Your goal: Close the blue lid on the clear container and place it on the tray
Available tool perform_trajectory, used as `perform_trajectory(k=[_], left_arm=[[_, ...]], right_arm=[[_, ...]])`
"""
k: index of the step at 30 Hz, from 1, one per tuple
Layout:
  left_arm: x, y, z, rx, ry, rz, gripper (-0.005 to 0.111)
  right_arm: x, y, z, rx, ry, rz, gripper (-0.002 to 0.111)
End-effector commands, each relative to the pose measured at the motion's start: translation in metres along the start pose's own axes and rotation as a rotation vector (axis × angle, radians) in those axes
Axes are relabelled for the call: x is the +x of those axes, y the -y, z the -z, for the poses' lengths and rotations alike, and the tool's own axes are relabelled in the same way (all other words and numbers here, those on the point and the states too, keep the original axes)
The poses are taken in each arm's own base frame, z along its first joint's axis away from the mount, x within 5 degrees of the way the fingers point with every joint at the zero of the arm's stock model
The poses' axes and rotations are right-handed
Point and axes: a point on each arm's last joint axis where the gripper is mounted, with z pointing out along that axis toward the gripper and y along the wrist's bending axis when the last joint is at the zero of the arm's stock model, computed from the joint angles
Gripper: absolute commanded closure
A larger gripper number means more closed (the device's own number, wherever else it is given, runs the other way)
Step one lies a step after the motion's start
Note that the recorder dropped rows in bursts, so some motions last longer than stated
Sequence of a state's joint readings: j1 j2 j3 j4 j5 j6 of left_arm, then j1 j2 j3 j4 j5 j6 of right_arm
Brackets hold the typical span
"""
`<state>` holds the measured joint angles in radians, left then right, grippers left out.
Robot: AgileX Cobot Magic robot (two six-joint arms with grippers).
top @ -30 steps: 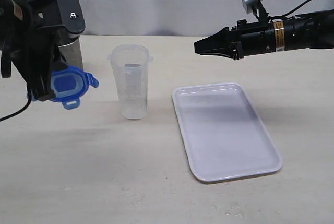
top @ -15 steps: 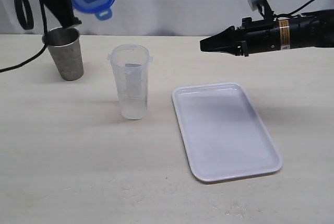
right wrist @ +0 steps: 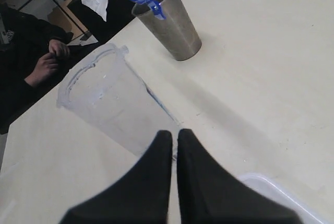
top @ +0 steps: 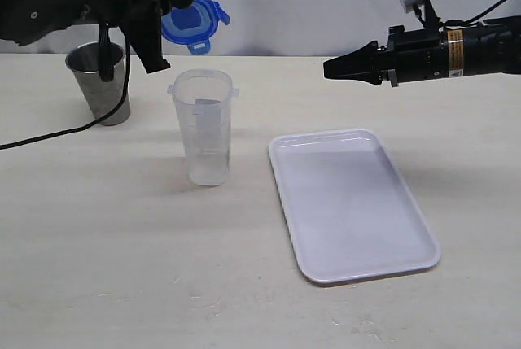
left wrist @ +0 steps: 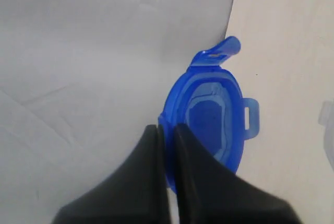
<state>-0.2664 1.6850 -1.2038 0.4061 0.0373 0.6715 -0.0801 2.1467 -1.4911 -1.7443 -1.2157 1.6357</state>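
Swinging rightward at upper left, the left gripper (left wrist: pixel 166 132) is pinching the blue lid (top: pixel 194 22) (by its edge) above the clear container (top: pixel 203 125), while the right gripper (top: pixel 328 67), now closed on nothing, is hovering at upper right.

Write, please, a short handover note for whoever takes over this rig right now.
Left gripper: shut on the blue lid, holding it in the air, higher than the clear container.
Right gripper: shut, empty, hovering beyond the tray.
Container: upright and open on the table, between the metal cup and the tray.
Done: lid picked up.
To do: snap the lid on, then move the container onto the tray.
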Motion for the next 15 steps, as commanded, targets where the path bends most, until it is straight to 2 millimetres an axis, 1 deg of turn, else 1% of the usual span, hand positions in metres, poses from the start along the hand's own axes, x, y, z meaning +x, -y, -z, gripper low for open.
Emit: perform_trajectory(k=[1, 5, 11, 15], left_arm=[[-0.004, -0.004, 0.001, -0.024, 0.030, 0.012, 0.107], [-0.005, 0.001, 0.001, 0.007, 0.007, 0.038, 0.107], [-0.023, 0.014, 0.002, 0.056, 0.023, 0.002, 0.107], [-0.026, 0.017, 0.002, 0.065, 0.025, -0.004, 0.107]], right_arm=[[-0.002, -0.002, 0.004, 0.002, 0.008, 0.032, 0.104], [-0.002, -0.002, 0.004, 0.002, 0.008, 0.033, 0.104], [-0.002, -0.002, 0.004, 0.002, 0.010, 0.032, 0.104], [-0.002, -0.002, 0.004, 0.002, 0.008, 0.031, 0.104]])
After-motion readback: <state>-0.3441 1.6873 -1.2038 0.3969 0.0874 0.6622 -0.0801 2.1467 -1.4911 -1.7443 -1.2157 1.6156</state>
